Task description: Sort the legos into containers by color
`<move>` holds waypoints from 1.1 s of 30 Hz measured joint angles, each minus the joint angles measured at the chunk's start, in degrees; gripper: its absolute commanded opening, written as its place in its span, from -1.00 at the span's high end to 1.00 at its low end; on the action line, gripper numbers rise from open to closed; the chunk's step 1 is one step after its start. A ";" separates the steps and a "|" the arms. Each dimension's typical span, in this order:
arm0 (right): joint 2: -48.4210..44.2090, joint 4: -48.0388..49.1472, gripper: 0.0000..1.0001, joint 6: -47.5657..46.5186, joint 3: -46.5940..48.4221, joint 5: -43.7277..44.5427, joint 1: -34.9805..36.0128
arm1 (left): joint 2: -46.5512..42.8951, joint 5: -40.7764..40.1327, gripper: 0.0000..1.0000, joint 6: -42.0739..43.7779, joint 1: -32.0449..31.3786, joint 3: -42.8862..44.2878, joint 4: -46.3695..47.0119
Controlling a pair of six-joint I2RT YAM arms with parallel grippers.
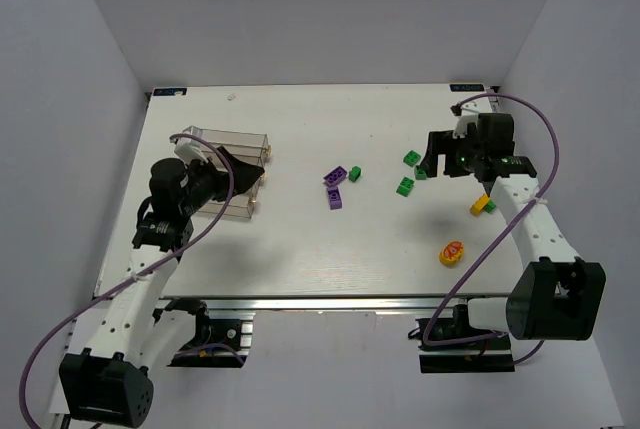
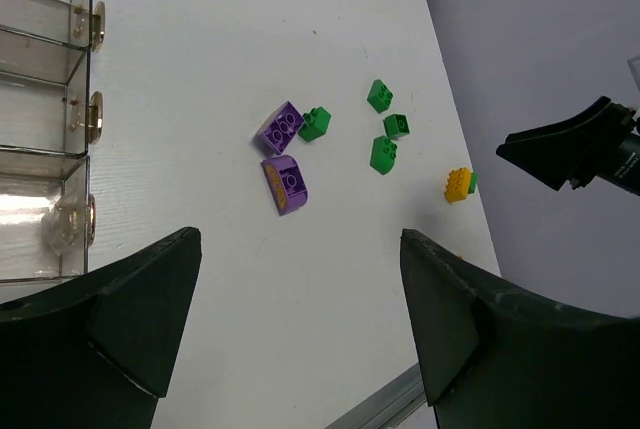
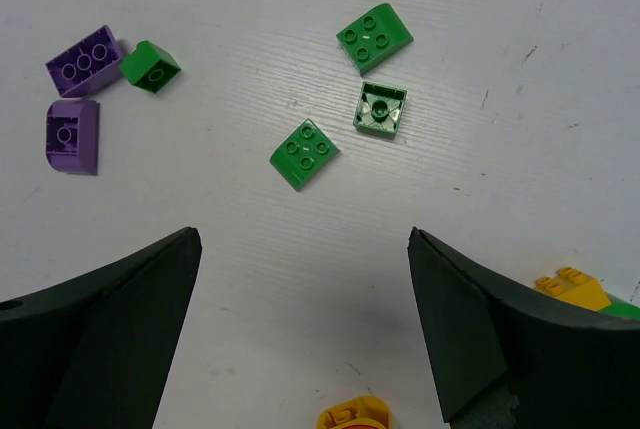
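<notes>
1. Nearest the bases, right side: round yellow-orange piece w/ a red mark on top. It lies loose on the table, well apart from the containers.
2. Next back: yellow brick w/ a green bit touching it. Clipped on or just lying against it, can't tell.
3. Mid-table: two purple bricks close together, plus a small green brick right against the farther one.
4. Right of those: three green bricks, near each other but apart. One is flipped, hollow side up.
5. Right gripper hangs above that green group – jaws spread wide, nothing between them.
6. Left gripper is also spread wide and empty. In the top view it sits over the near part of the containers, pointing toward the purple pair.
7. Containers: row of three clear boxes, far-left part of the table. No brick visible in any compartment from the left wrist cam, tho the nearest one has glare and the top view is partly blocked.
8. Status, my read: nothing sorted yet – every brick I can see is out on the table, so all three colors are left to do. The right arm looks set up for a green pick.
</notes>
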 measured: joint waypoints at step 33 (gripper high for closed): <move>-0.02 -6.40 -0.25 -19.19 1.03 -14.34 2.54 | 61.79 -29.92 -0.69 -2.36 -32.20 49.03 -22.12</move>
